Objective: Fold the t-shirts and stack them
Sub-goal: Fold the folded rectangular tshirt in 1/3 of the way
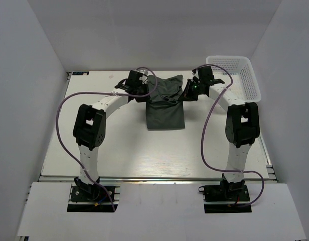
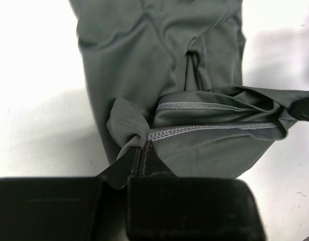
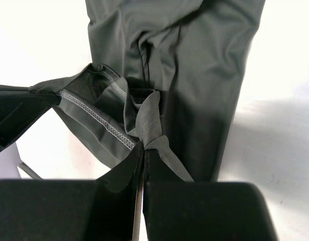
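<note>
Closest to your wrist lenses, the left gripper (image 2: 143, 146) has its jaws pressed together on a bunched corner of the t-shirt (image 2: 144, 60). The right gripper (image 3: 144, 146) pinches the opposite corner the same way, with a twist of grey-green cloth squeezed between its fingers. Neither tool has any gap to spare; both hold fabric only.

Between the two pinches runs the stitched hem (image 2: 209, 131), pulled fairly taut. That looks like the reason for the matched grips: with one corner each, you keep the edge straight so the fold lands square.

From the top view, the shirt sits at the far middle of the table (image 1: 144, 155). It is already narrowed into a long strip. Its far part lies flat on the surface and its near end is raised off it, hanging between the grippers. I judge you are partway through folding that held edge over toward the far end.

Carry both corners at the same pace, or the hem will skew and the soft cloth will wrinkle.

Further out, a white mesh basket (image 1: 227, 58) stands at the far right corner, well apart from the shirt. No second shirt shows, so there is nothing to stack on yet.
</note>
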`<action>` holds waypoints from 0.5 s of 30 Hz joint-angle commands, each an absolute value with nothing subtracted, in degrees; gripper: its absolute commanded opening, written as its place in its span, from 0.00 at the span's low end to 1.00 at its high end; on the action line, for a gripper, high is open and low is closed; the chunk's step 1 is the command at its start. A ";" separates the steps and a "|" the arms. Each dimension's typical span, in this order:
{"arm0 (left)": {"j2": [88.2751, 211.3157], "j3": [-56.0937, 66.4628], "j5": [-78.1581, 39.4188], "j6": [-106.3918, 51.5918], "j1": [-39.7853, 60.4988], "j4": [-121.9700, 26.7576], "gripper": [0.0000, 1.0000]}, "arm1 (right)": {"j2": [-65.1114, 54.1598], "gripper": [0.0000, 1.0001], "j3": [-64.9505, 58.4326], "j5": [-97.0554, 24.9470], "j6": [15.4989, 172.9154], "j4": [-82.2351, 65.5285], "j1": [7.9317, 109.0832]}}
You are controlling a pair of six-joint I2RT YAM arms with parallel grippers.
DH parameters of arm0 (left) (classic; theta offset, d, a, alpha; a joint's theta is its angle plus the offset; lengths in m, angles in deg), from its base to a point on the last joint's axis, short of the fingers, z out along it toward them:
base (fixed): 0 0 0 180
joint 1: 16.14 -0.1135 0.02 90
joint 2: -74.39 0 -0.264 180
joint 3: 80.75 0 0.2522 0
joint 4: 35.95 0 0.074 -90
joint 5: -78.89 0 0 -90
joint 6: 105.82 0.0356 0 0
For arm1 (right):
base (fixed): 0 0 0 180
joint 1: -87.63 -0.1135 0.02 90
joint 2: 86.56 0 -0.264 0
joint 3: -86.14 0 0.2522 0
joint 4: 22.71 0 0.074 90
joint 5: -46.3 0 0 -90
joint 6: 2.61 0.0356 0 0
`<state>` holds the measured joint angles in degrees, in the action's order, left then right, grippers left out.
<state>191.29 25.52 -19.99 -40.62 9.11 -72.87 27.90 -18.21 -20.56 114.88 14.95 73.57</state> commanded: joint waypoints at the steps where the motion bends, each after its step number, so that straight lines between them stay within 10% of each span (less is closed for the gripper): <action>1: 191.63 29.43 -24.56 -37.97 8.73 -69.40 0.00 | 28.67 0.00 -22.19 -19.26 113.93 15.31 74.54; 13: 199.28 36.90 -24.04 -37.44 7.68 -70.63 0.01 | 34.46 0.00 -26.31 -18.21 113.85 11.36 76.38; 15: 200.07 38.91 -22.89 -37.44 7.06 -70.63 0.16 | 36.22 0.00 -28.77 -16.89 112.28 11.18 76.47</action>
<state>200.60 34.88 -24.17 -37.86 8.19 -71.05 34.63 -23.89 -19.16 114.44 13.66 75.86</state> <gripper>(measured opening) 0.049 0.012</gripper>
